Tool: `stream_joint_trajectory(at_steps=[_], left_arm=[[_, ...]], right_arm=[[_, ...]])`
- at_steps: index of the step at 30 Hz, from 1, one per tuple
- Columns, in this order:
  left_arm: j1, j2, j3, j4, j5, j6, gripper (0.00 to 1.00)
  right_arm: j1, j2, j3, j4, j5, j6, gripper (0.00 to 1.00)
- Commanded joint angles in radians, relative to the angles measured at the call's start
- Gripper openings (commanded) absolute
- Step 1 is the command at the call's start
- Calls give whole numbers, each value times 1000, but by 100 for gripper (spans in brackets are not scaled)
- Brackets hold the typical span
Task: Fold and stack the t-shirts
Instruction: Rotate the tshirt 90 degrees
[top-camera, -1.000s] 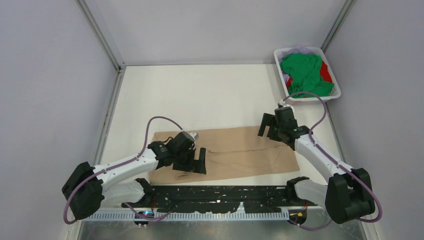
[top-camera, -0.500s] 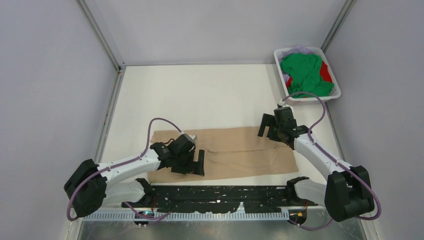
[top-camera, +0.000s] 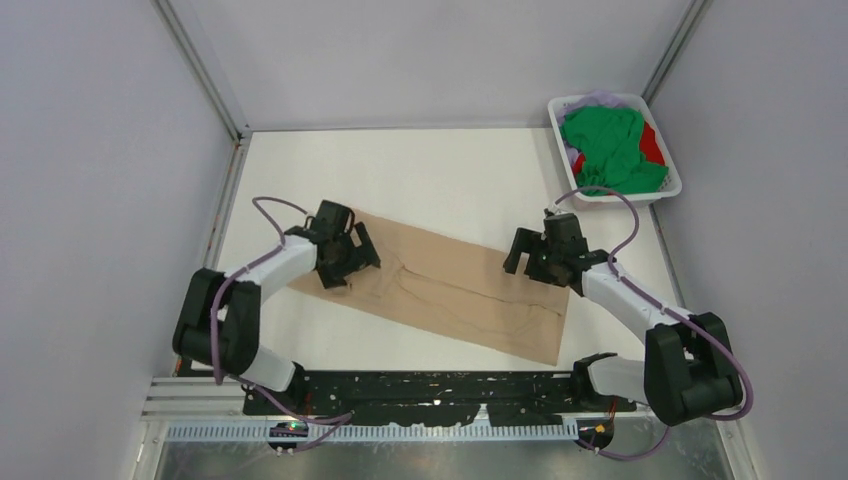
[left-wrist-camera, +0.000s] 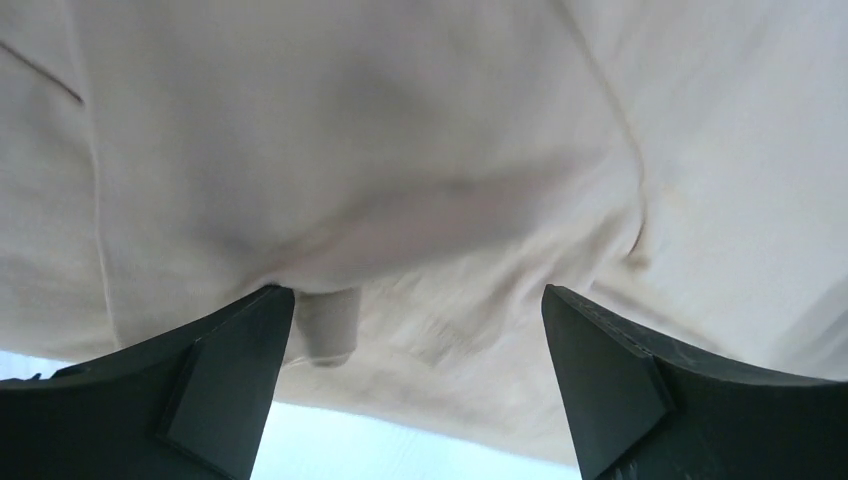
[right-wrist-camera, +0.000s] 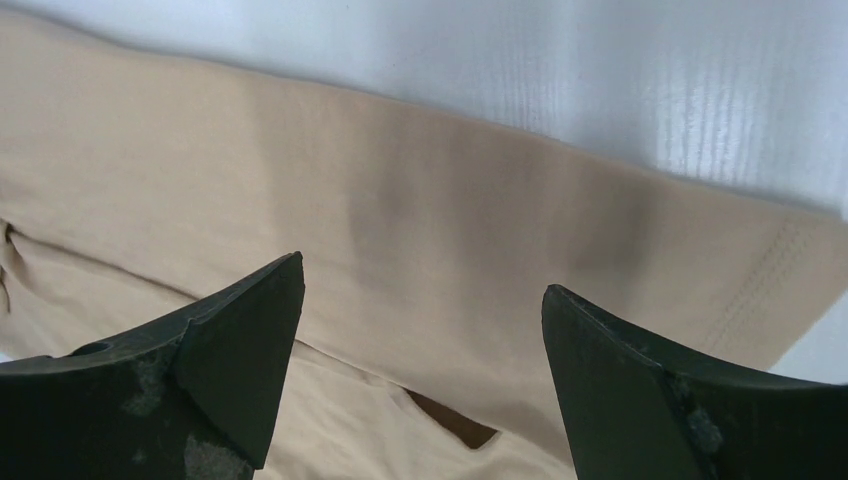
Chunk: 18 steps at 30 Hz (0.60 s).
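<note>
So the beige t-shirt (top-camera: 450, 290) is lying on the table (top-camera: 420, 180) as a long, skewed strip, running from far-left down to near-right, with some wrinkles along the middle. The green t-shirt (top-camera: 605, 145) and the red one (top-camera: 652, 142) sit in the basket (top-camera: 556, 125) at the far right corner. The left gripper (top-camera: 345, 255) presses on the strip's far-left end and drags it along, and the right gripper (top-camera: 530, 262) hovers over its far edge, both with jaws spread wide and nothing in them. My worry is that a pinch here catches only the top layer, since the cloth bunches up under the left one, and then the fold peels apart or goes crooked.
</note>
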Motion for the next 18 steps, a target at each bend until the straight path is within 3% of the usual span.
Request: stream_joint_trajectory(at_steps=[1,12,18], left_arm=[[85,226,288,44,-6,23,100],[108,965,1219,-110,326,-254,99],[56,1044,1317,-4,353,-377,100]], right_arm=[[8,55,-7,88,-87,23,96],[238,189,-30,129,-225,121,96],[355,211,-31,61,-237,114,95]])
